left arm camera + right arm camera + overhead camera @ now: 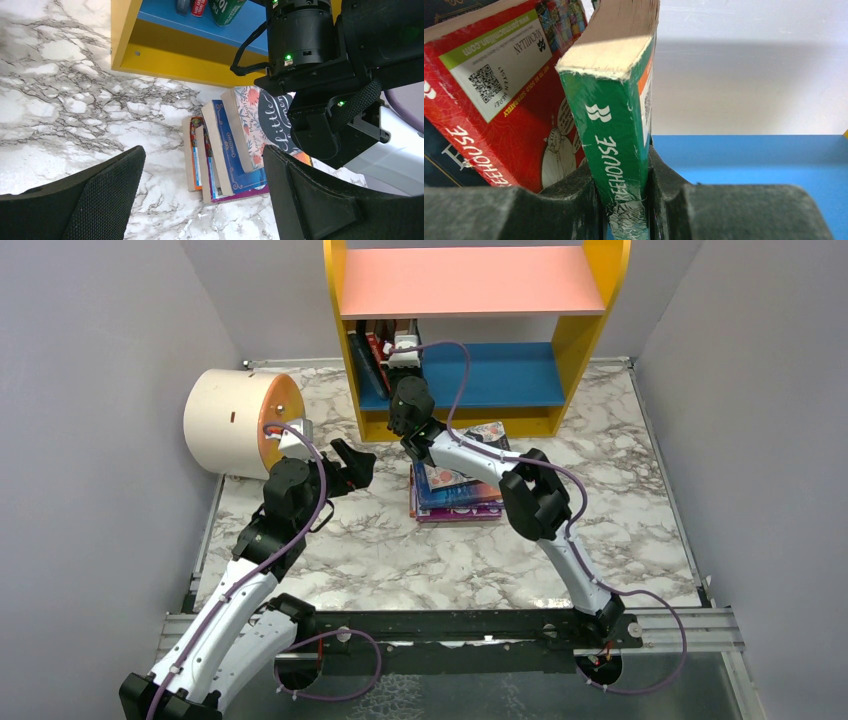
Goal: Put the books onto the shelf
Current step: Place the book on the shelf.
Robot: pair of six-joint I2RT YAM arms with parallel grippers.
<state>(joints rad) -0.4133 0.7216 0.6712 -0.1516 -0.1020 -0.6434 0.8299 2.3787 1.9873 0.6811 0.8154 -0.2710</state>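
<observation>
The shelf [585,335] has yellow sides, a pink upper board and a blue lower board [754,155]. My right gripper [624,200] reaches into its lower left bay [403,355], shut on the spine of an upright green book [616,125]. A red book [499,105] leans just left of it, with a dark blue one [439,160] behind. A stack of books [455,490] lies flat on the marble table in front of the shelf, also seen in the left wrist view [225,150]. My left gripper [350,465] hovers left of the stack, open and holding nothing [205,200].
A cream cylinder [235,420] with an orange end lies at the far left, close behind the left arm. The right arm's forearm [480,465] passes over the stack. Grey walls enclose the table [380,550] on both sides.
</observation>
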